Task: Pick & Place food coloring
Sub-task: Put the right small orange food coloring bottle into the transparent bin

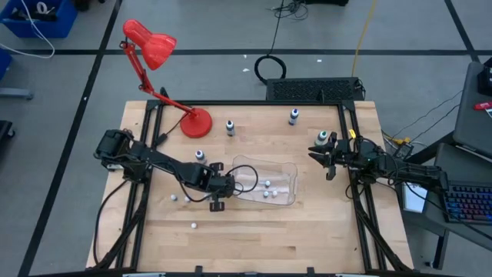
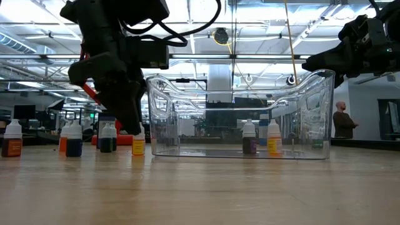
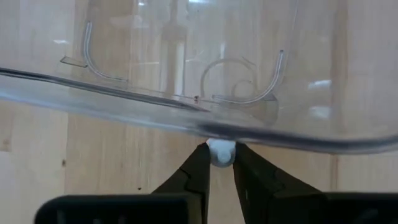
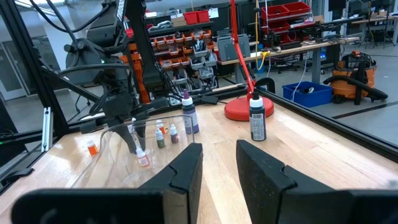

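- the left gripper (image 1: 221, 201) is hovering at the near-left edge of the clear plastic bin (image 1: 286, 171), with its fingers (image 3: 198, 168) closed down around a tiny food coloring bottle (image 3: 221, 152) by the white cap.
- in the left wrist view that cap is sitting right between the two fingertips, and the bin's curved rim (image 3: 124, 102) is lying just ahead of it, crossing the whole view.
- in the low view the same arm is hanging over a yellow bottle (image 2: 138, 144) beside the bin's left wall; whether the bottle is lifted off the wooden table (image 1: 254, 238) or resting on it, i cannot tell.
- the relation that matters: the held bottle is sitting outside the bin, just short of the wall, so the coming move looks like a lift over the rim and in.
- other little bottles are already standing inside the bin (image 1: 267, 185), and a few are standing loose on the table left of it (image 1: 186, 198).
- the right gripper (image 1: 329, 163) is waiting well apart near the table's right edge, fingers (image 4: 186, 168) parted and holding nothing.
- the left arm is clearly nearer; the red lamp (image 1: 192, 121) is standing behind.
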